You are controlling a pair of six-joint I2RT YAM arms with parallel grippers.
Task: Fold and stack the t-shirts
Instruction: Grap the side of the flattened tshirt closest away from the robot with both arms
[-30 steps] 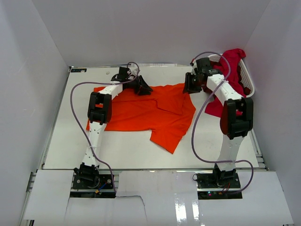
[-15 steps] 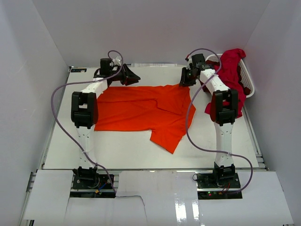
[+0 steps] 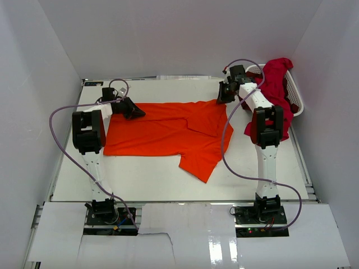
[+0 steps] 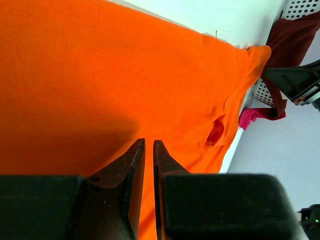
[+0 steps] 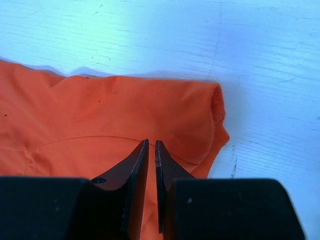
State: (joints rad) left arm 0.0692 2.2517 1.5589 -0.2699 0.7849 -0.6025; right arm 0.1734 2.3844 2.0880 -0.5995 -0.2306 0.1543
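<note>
The left gripper (image 4: pixel 148 142) has just clenched. A moment ago its jaws stood wider, and now only a thin slit shows between them, tips sunk into orange cloth, which I take for a pinch of fabric. The right gripper (image 5: pixel 151 142) has done the same at the other end, closing down on the hem beside a rounded corner of the shirt.

The orange t-shirt (image 3: pixel 168 129) lies stretched between them in the middle of the table (image 3: pixel 140 179). The left pincer is at its far-left corner and the right one at its far-right corner. A second ago the left arm was further in along that far edge and the cloth was rumpled around it. It has since swung out to the corner, and the shirt now lies flatter and wider, its far edge nearly straight. One flap still juts toward the arms' bases on the near side.

The red t-shirts (image 3: pixel 277 75) are heaped in the laundry basket (image 3: pixel 297 95) at the far right, one trailing over the rim onto the table — untouched.

To my eye the spreading is done and the first fold is already made, with both far corners in hand. Nothing is stacked yet.
</note>
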